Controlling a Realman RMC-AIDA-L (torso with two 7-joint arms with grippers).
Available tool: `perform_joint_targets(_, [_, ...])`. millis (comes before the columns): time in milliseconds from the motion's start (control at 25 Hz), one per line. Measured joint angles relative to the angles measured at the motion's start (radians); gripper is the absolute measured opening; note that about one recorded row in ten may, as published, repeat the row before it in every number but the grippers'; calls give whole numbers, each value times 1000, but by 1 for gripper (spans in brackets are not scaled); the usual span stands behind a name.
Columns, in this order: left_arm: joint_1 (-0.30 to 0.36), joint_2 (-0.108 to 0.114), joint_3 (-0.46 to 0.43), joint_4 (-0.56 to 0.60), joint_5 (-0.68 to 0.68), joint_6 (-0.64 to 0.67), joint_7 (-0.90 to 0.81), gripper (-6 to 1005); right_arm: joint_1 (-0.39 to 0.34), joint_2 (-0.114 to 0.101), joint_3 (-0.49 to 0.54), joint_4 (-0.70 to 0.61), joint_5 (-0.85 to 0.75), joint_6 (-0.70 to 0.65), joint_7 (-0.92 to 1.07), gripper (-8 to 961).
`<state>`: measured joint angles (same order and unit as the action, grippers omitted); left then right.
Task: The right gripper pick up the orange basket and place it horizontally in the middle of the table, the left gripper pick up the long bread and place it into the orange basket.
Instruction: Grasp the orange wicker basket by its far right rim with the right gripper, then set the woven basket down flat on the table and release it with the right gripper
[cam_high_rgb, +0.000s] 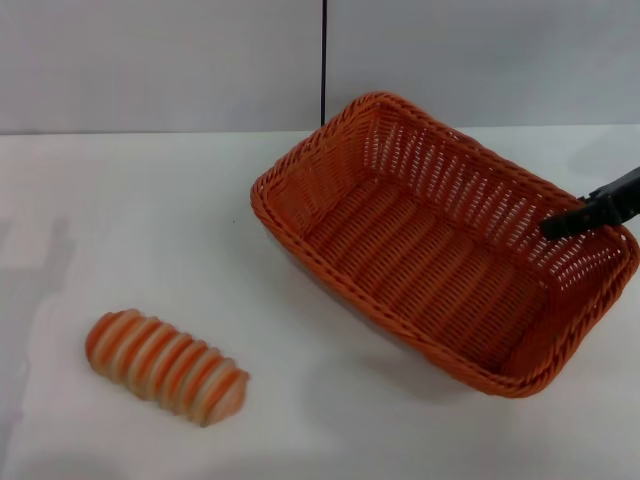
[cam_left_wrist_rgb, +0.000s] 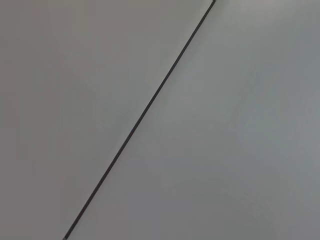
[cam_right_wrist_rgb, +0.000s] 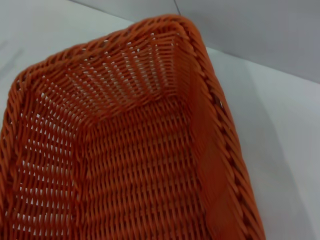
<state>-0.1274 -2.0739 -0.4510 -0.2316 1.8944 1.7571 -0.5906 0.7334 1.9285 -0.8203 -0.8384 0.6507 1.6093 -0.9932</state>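
The orange basket (cam_high_rgb: 430, 260) lies diagonally at the centre right of the white table (cam_high_rgb: 150, 220), with a shadow under its near side as if slightly raised. My right gripper (cam_high_rgb: 565, 222) comes in from the right edge and is closing on the rim of the basket's right end, one black finger inside the wall. The right wrist view looks down into the empty basket (cam_right_wrist_rgb: 140, 165). The long bread (cam_high_rgb: 165, 365), striped orange and cream, rests on the table at the front left, well apart from the basket. My left gripper is out of view.
A grey wall with a dark vertical seam (cam_high_rgb: 324, 60) stands behind the table. The left wrist view shows only that wall and seam (cam_left_wrist_rgb: 145, 110). Bare table surface (cam_high_rgb: 200, 200) lies between bread and basket.
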Motion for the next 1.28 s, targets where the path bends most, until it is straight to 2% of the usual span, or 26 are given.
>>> perform_joint_targets(160, [2,0,0,0,-1,-3,0,831,-9,14,9,-33,4,1,-27,526])
perform_joint_targets(640, [1,0,0,0,1,-12,0,829,-13,21,2,-34,7,3,-45,304])
perform_joint_targets(760, [-1,0,0,-1,2,-13,0,830,-18,23,8,-38,8,1,-49,218])
perform_joint_targets(840, [-2,0,0,-1,2,-13,0,830,-20,24,29,-48,8,3,-58,160])
perform_joint_targets(960, [-5,0,0,-2,2,-13,0,830,-33,27,120,-109,58,52,-119,160])
perform_joint_targets(1000, [-6,0,0,-2,2,-13,0,830,-33,27,120,-109,58,52,-119,160])
perform_joint_targets(1080, [-7,0,0,-2,2,-13,-1,830,-50,21,152,-132,133,84,-162,160])
perform_joint_targets(1120, [-8,0,0,-2,2,-13,-2,830,-71,8,165,-140,216,105,-187,161])
perform_joint_targets(1160, [-8,0,0,-2,2,-13,-2,830,-71,8,165,-140,216,105,-187,161])
perform_joint_targets(1280, [-8,0,0,-9,2,-13,-2,831,-100,-16,166,-142,325,120,-207,161])
